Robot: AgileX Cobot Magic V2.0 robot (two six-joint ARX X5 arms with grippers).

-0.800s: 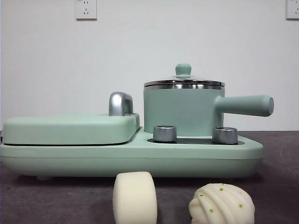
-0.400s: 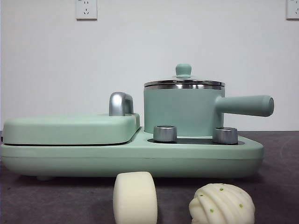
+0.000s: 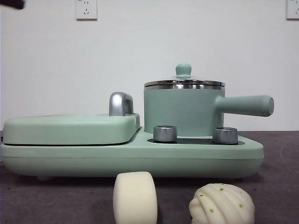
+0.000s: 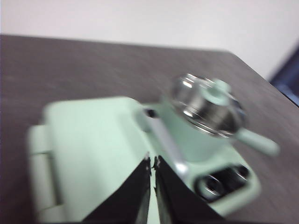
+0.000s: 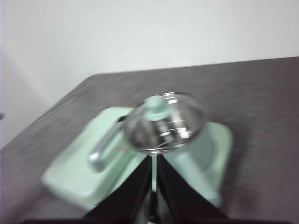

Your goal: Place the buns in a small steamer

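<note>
Honestly, with both end effectors, left (image 4: 152, 163) and right (image 5: 154, 161), clenched empty, the left one on the griddle side of the small steamer (image 3: 184, 111), I worry its lid (image 3: 184, 82), not yet lifted, will block the buns (image 3: 135, 197)

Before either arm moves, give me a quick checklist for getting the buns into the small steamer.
1. Glass lid off the small steamer: not ok, it sits on the steel rim.
2. Smooth cream bun free to grasp: ok, alone on the table in front of the cooker.
3. Twisted bun with green specks free to grasp: ok, apart from the other.
4. Left gripper ready: not ok, shut, empty, above the griddle.
5. Right gripper ready: not ok, shut, empty, above the steamer.
</note>
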